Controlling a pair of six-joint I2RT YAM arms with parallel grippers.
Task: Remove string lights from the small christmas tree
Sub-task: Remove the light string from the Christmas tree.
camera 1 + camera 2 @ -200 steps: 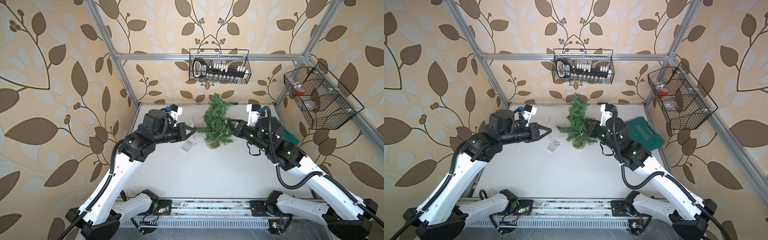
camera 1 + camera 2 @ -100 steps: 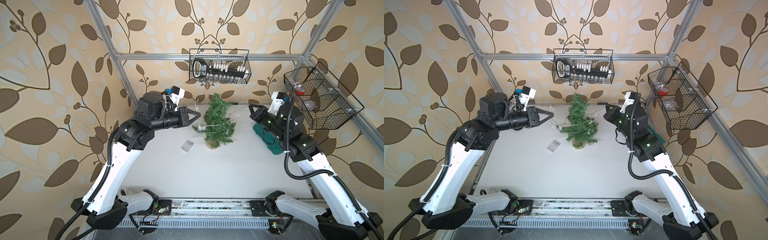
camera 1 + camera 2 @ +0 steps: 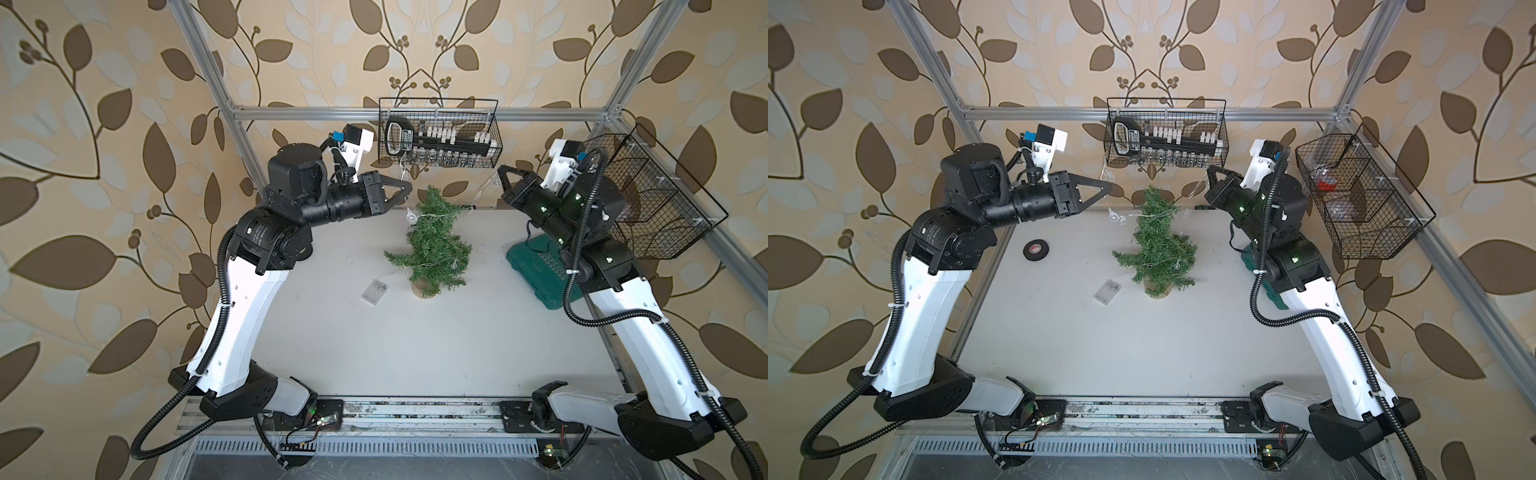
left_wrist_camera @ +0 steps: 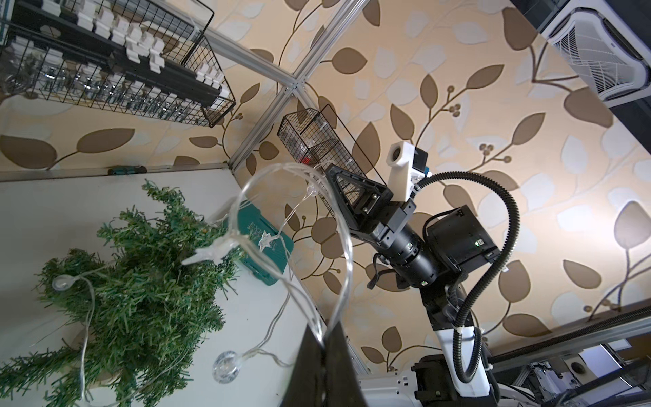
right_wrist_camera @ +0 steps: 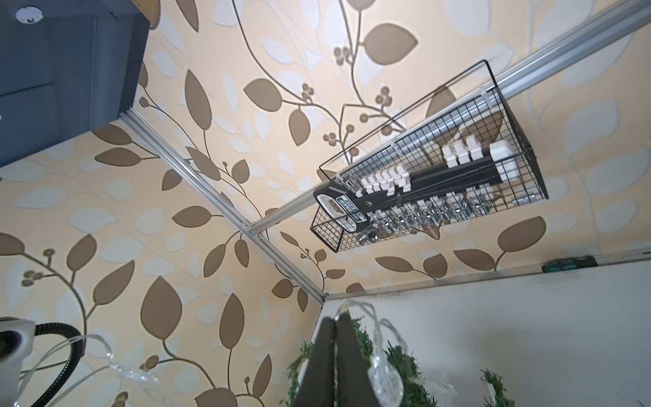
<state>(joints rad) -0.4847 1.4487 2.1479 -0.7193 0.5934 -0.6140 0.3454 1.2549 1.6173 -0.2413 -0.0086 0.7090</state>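
The small christmas tree (image 3: 434, 253) (image 3: 1158, 245) stands on its tan base mid-table, at the back. The string lights (image 4: 347, 246) run as a clear strand from my left gripper (image 4: 326, 330) across to my right gripper (image 5: 334, 318). Each gripper is shut on the strand. Both are raised, the left gripper (image 3: 409, 187) to the left of the treetop and the right gripper (image 3: 500, 170) to its right. Loops with globe bulbs (image 4: 225, 366) still lie over the tree's branches. The clear battery box (image 3: 375, 292) (image 3: 1107, 291) lies on the table left of the tree.
A black tape roll (image 3: 1035, 250) lies at the table's left edge. A green case (image 3: 536, 266) sits under my right arm. One wire basket (image 3: 440, 133) hangs on the back rail just above the tree. Another wire basket (image 3: 656, 199) hangs on the right.
Both grippers have risen from beside the tree and moved apart, the right one far toward the back right. The strand has risen but still crosses the upper branches; the battery box stays on the table.
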